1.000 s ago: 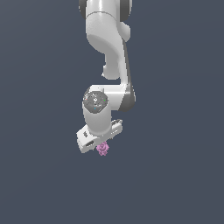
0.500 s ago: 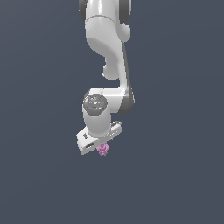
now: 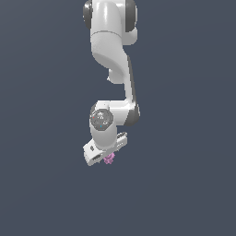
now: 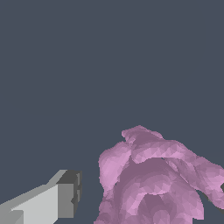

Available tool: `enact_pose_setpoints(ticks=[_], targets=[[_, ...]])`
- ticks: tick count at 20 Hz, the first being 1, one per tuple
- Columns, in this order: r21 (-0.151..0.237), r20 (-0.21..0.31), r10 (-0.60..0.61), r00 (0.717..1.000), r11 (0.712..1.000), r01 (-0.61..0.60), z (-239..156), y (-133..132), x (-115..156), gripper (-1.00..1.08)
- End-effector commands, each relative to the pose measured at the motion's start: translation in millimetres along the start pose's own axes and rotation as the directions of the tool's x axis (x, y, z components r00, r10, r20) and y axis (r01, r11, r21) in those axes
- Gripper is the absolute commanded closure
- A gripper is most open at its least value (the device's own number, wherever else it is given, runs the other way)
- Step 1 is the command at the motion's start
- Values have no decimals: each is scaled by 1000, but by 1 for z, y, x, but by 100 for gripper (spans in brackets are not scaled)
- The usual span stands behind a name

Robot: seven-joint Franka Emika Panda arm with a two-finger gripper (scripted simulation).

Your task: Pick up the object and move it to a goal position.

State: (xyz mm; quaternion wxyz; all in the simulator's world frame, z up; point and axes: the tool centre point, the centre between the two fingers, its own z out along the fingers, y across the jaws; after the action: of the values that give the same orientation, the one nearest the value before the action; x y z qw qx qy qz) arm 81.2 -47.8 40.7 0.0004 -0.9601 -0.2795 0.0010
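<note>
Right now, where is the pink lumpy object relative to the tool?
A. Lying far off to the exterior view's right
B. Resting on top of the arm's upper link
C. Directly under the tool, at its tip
C: in the exterior view the pink object sits just beneath the white tool, and the wrist view shows it close beside a finger.

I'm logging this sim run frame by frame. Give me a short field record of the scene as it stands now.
arm: white, reaching down from the top of the exterior view
tool: pointing down, low in the exterior view
object: small pink lumpy thing at the tool's tip
finger: one in the wrist view, a gap between it and the object
grip: cannot tell if closed on the object
background: plain dark grey
goal marker: none visible
</note>
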Motion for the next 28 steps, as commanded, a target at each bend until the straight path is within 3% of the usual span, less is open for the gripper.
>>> enact_pose_setpoints(ticks=[1,2,3,18,28], targets=[[-1,-2,0,1000,1000,0,0,1,1,-92],[-1,-2,0,1000,1000,0,0,1,1,-92],[-1,-2,0,1000,1000,0,0,1,1,108],[-1,-2,0,1000,1000,0,-8,-5,5,108],[-2,-1,0,1000,1000,0,-75,-52,36,108]])
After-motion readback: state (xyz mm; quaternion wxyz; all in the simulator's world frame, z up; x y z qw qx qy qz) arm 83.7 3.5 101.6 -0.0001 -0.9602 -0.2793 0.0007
